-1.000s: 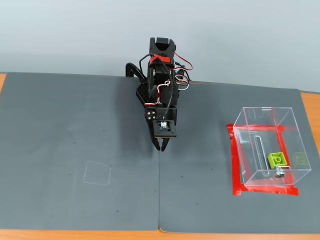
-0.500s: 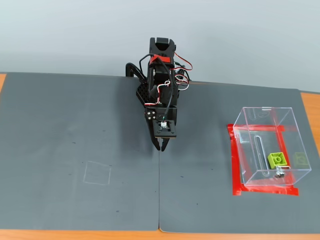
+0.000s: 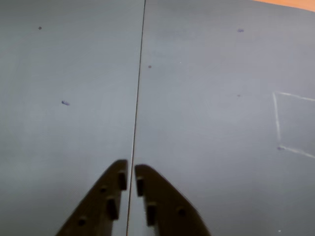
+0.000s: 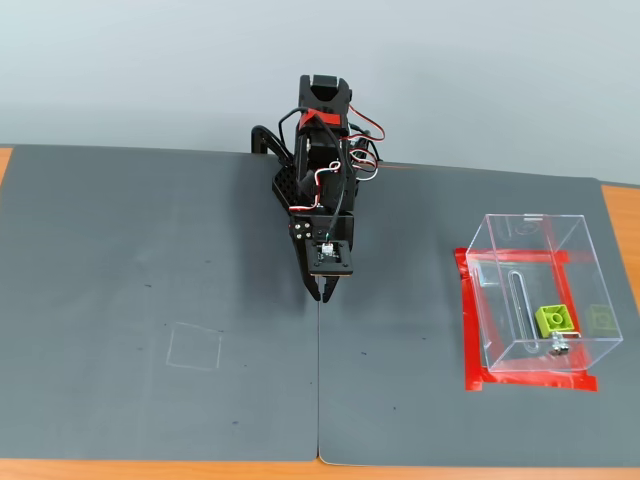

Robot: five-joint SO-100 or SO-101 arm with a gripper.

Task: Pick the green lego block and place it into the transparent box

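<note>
The brick (image 4: 555, 319), lime green with round studs, lies inside the clear box (image 4: 531, 232) at the fixed view's right. No legible writing. The claw (image 3: 131, 173) is clenched, empty, above the table (image 4: 150, 250).

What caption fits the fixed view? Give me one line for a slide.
Gripper closed and empty over the grey mat; green lego block already inside the transparent box.
</note>
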